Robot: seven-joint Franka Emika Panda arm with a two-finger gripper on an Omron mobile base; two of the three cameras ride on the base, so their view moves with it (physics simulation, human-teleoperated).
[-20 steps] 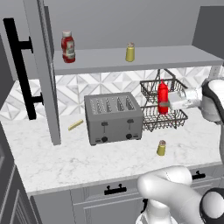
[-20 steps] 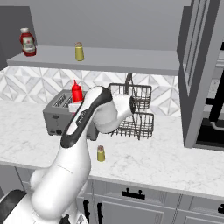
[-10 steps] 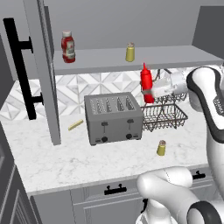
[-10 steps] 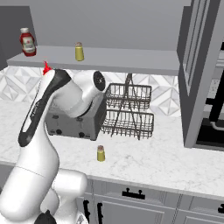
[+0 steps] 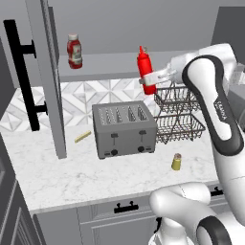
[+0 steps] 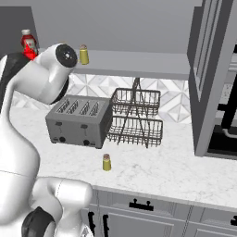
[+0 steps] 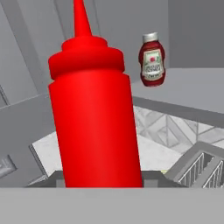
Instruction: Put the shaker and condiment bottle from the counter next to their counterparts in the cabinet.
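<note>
The shaker (image 5: 176,161) sits untouched near the front edge of the marble worktop (image 5: 62,177), so that half's not started. The fingers (image 5: 154,76) are pinching the red condiment bottle (image 5: 145,67) upright, in the air by the cabinet shelf (image 5: 105,64), with the ketchup bottle (image 5: 74,50) waiting at the shelf's far left end.

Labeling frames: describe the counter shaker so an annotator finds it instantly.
Start at the grey toaster on the marble counter. In front of the toaster's right end, toward the counter's front edge, the shaker stands alone, upright: small, mustard-olive, with a pale cap. The brighter yellow shaker sits up on the cabinet shelf.
</note>
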